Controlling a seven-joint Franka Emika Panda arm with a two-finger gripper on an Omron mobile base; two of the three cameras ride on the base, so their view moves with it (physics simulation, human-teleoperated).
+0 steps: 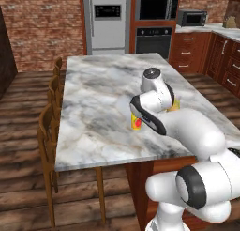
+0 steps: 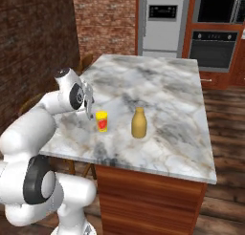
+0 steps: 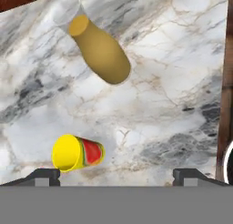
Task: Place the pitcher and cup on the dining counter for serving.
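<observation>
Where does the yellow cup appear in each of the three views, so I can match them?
Left base view: the cup shows centre, partly hidden behind the arm, on the dining counter.
Right base view: the cup stands left of centre, near the counter's front edge.
Hand view: the cup sits lower left.
Shared landmark: the pitcher stands beside it, apart.

Cup (image 2: 101, 121) upright on the dining counter (image 2: 162, 86) near its front edge, pitcher (image 2: 139, 122) just right of it, apart, open gripper (image 2: 89, 106) hovering left of the cup
</observation>
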